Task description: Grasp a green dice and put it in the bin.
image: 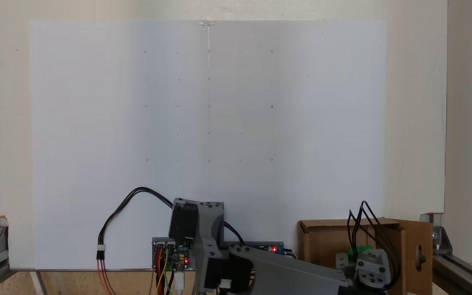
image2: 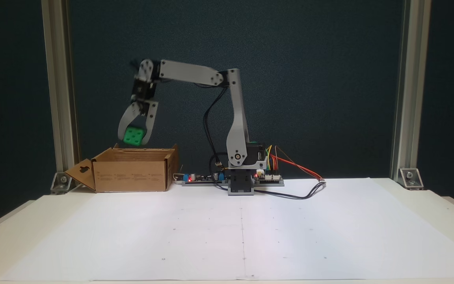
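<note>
- Above the bin, side fixed view: dice held in mid-air, clear of the rim.
- Jaws clenched on dice, one finger each side, pointing down.
- Bin sits on table at left w/ keyhole flap folded out.
- Other fixed view: dice just a green bit behind arm, over bin at right.
</note>
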Action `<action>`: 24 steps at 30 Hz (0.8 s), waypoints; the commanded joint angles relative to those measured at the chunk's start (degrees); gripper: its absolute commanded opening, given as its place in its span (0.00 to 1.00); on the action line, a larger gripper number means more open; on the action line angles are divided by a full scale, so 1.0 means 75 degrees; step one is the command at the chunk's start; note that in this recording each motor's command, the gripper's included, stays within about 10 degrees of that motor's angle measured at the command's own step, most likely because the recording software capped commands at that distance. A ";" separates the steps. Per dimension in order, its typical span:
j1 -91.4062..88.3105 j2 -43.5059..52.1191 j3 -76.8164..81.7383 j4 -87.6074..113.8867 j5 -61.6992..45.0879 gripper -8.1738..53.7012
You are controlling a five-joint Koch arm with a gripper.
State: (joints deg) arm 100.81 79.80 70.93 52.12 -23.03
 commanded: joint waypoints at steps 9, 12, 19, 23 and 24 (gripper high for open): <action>0.0668 -0.1453 -0.0469 -0.1090 -0.1148 0.33; 0.0680 -0.1500 -0.0469 -0.1090 -0.1148 0.48; 0.0656 -0.1266 -0.0469 -0.1230 -0.0117 0.75; 0.0164 -0.0188 -0.0563 -0.1289 0.1102 0.77; -0.0059 0.0129 -0.0574 -0.1289 0.1345 0.77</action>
State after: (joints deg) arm 102.66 74.79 70.93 43.59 -20.13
